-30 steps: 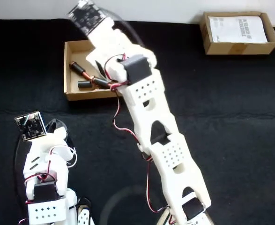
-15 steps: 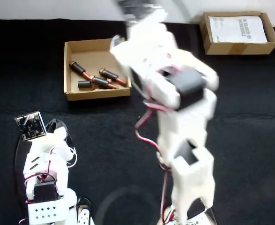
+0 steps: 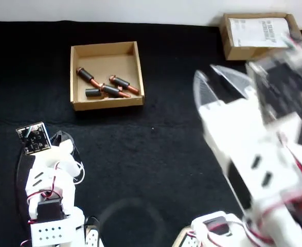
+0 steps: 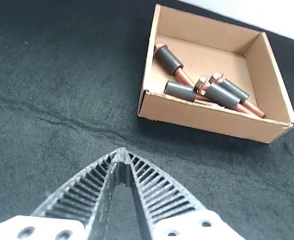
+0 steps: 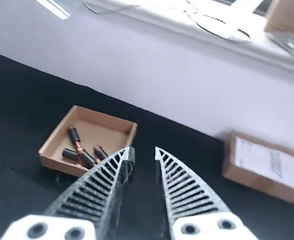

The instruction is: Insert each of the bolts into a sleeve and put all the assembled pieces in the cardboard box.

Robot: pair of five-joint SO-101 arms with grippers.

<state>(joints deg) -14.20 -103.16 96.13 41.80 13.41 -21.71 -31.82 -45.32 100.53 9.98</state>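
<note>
Cardboard box (image 3: 107,102) sits upper left in the high view, on black cloth (image 3: 156,149) — bolts (image 3: 95,82) lie inside it, copper ends poking from dark sleeves (image 3: 92,93). Left gripper (image 4: 121,152), lower left, has its fingers pressed together on nothing. Right gripper (image 5: 144,150), raised at mid-right, stands slightly parted — empty. Second box (image 3: 264,53) at upper right.

Copper bolts (image 3: 94,82) in dark sleeves (image 3: 93,93) lie jumbled in the box (image 3: 107,104), back left on the black table (image 3: 156,149). The right gripper (image 3: 205,70) hangs on the right, fingers nearly closed, below a second box (image 3: 259,52). The left arm (image 3: 48,190) sits folded front left.
</note>
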